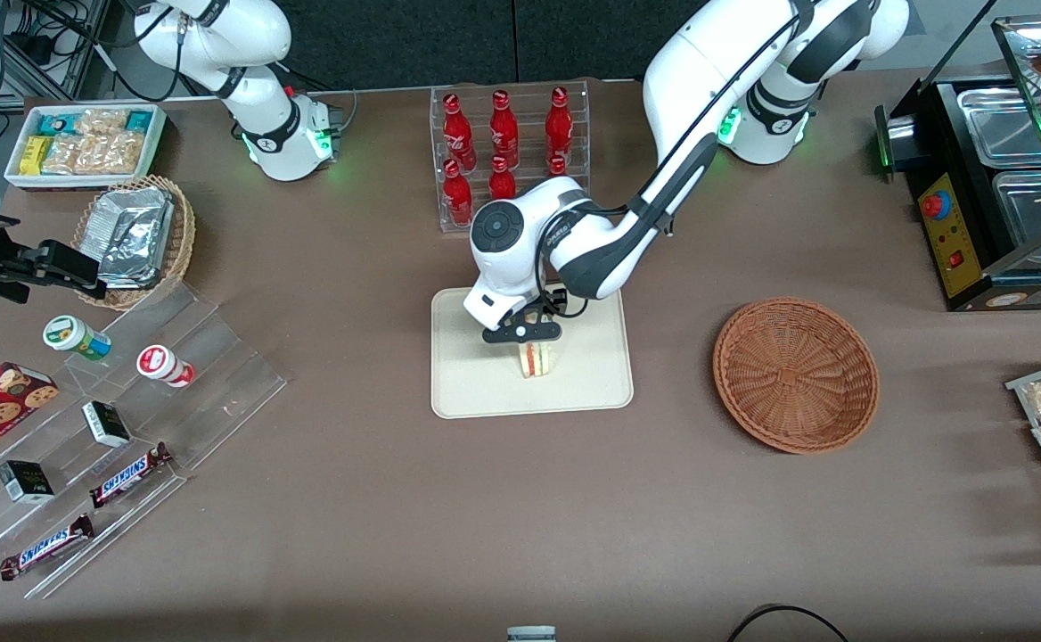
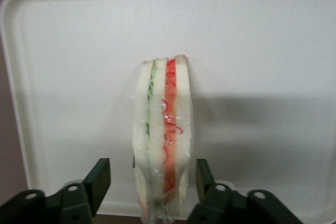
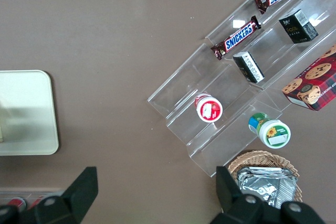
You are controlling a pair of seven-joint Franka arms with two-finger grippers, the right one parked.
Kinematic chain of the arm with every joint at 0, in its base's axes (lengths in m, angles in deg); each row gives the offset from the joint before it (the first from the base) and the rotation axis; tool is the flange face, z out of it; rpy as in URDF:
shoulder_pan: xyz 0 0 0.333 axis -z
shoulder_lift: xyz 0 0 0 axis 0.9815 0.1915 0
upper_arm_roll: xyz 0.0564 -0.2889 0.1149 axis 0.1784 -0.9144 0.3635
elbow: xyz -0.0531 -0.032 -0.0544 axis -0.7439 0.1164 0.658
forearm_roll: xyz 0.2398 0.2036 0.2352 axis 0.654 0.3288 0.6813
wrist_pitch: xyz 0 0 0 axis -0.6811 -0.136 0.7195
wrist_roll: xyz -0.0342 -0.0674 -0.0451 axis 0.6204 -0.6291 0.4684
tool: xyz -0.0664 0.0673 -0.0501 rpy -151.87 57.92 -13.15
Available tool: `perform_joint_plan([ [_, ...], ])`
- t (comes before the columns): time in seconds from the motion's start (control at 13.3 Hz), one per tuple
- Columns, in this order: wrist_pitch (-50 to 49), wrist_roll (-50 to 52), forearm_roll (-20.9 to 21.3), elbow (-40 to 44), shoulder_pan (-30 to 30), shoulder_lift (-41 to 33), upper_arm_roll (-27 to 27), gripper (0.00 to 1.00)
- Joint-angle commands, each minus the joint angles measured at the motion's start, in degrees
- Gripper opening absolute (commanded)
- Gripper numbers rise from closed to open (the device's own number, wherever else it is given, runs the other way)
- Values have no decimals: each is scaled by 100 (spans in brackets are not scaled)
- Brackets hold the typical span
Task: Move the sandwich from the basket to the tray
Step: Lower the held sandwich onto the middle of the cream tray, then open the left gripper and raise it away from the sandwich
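Observation:
The sandwich (image 1: 538, 358), a wrapped wedge of white bread with red and green filling, stands on edge on the cream-white tray (image 1: 485, 392) in the middle of the table. My left gripper (image 1: 529, 334) is just above it and open. In the left wrist view the sandwich (image 2: 163, 135) stands between the two black fingers (image 2: 100, 179), with a gap on each side, and the tray (image 2: 262, 51) lies under it. The reddish-brown basket (image 1: 795, 374) sits empty beside the tray, toward the working arm's end. The tray's corner also shows in the right wrist view (image 3: 26, 114).
A clear rack of red bottles (image 1: 507, 152) stands just farther from the camera than the tray. A tan basket of foil packets (image 1: 133, 236), a snack tub (image 1: 84, 143) and a clear stepped stand (image 1: 128, 419) lie toward the parked arm's end. A black display case (image 1: 1002, 178) stands at the working arm's end.

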Motion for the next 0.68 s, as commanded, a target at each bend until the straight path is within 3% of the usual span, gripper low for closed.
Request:
perform_joint_plan([
  [0.0, -672, 79, -314, 152, -357, -659, -3, 99],
  [0.15, -1058, 52, -746, 153, -725, -1257, 24, 99],
  [0.3, -1664, 0, -765, 153, -1209, -1688, -11, 99],
  [0.6, -2658, -1281, -1143, 153, -2000, -2365, 15, 99],
])
